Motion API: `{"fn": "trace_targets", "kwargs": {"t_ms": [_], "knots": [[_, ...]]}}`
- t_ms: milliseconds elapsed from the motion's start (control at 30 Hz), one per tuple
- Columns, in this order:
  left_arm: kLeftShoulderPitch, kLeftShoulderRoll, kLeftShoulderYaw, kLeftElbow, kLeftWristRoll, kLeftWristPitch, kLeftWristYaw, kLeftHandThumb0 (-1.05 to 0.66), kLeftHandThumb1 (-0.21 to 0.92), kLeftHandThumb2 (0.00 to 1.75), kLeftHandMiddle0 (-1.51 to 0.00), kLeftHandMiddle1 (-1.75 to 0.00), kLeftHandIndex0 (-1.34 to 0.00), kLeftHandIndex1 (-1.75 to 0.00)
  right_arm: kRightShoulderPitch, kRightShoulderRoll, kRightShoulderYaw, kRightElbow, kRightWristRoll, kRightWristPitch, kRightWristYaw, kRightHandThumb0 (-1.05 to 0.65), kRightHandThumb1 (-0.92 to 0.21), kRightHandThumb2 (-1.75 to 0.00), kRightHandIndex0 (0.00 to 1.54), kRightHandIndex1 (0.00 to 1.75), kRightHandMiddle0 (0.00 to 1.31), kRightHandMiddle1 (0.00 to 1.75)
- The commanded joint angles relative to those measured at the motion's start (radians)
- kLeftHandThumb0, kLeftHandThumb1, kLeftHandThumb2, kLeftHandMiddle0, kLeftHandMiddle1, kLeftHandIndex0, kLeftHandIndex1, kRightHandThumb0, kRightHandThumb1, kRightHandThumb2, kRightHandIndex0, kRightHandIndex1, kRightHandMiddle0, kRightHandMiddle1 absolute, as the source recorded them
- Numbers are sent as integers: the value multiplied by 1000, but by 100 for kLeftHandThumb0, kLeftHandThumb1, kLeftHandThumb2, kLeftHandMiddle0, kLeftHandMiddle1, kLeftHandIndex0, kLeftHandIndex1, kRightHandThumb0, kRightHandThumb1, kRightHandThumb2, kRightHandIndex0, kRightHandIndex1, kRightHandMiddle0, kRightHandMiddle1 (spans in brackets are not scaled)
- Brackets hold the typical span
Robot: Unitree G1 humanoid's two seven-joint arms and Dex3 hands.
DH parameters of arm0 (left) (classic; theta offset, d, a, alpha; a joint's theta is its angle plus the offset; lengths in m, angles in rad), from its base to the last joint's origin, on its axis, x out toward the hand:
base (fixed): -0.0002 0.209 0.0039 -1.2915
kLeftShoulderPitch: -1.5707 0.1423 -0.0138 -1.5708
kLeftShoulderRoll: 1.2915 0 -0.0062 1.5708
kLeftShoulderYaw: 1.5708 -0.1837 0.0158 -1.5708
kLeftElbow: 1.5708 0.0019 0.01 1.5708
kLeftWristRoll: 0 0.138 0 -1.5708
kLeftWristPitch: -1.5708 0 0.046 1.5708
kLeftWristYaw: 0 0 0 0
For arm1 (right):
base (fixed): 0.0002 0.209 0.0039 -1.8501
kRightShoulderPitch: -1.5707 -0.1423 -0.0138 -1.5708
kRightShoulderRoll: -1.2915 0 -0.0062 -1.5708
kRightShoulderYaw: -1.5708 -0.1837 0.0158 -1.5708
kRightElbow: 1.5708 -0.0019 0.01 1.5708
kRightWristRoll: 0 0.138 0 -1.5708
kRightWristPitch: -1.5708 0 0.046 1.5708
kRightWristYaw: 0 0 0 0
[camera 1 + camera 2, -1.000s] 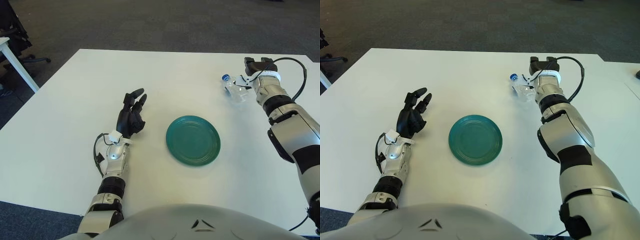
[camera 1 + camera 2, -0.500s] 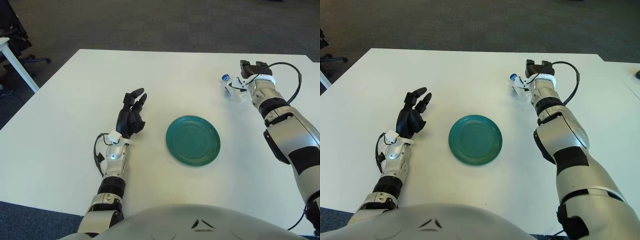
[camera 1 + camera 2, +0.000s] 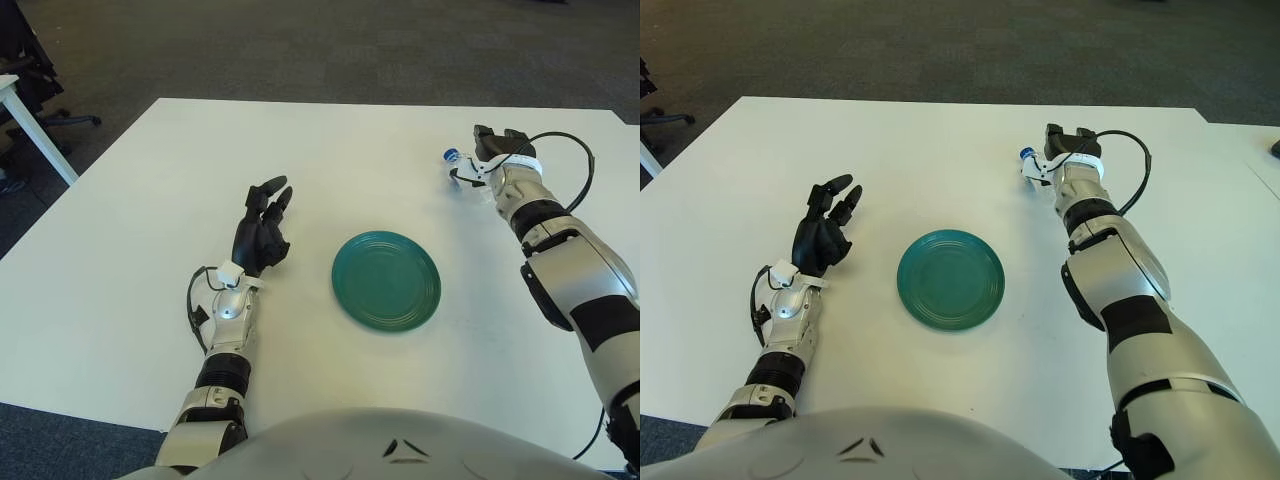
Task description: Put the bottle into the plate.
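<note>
A clear plastic bottle [image 3: 460,168] with a blue cap [image 3: 451,155] lies on its side on the white table, far right. My right hand [image 3: 494,140] is directly over its body and covers most of it, so only the cap end shows to the hand's left. Whether the hand grips it is hidden. The round dark-green plate [image 3: 386,280] sits bare at the table's centre, well nearer to me than the bottle. My left hand [image 3: 262,225] shows left of the plate, fingers spread and holding nothing.
The white table [image 3: 150,200] ends close behind the right hand at its far edge. A black cable [image 3: 575,150] loops off the right wrist. Dark carpet lies beyond, with another table's corner [image 3: 10,90] at far left.
My right hand and forearm have shifted left across the bottle, hiding more of it. The bottle's cap stays in the same spot. The left hand and the plate have not moved.
</note>
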Motion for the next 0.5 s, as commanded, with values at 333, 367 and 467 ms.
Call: {"fn": "trace_targets", "kwargs": {"t_ms": [333,367,467], "knots": [[141,-35,-19,-6,19,54,56,-70,92,100,-44,-1,0,-99,33,33,-24,1,38,7,-19,-105,-92,-65,6,0,1,0],[140,-36,-20,-1,10,44,46,-70,92,100,-44,-1,0,-99,35,35,-24,1,39,6,-20,-105,-92,-65,6,0,1,0],[147,-36,-24,-4,6,41,38,-70,92,100,-44,-1,0,-99,39,36,-25,-1,39,6,-21,-105,-92,-65,6,0,1,1]]}}
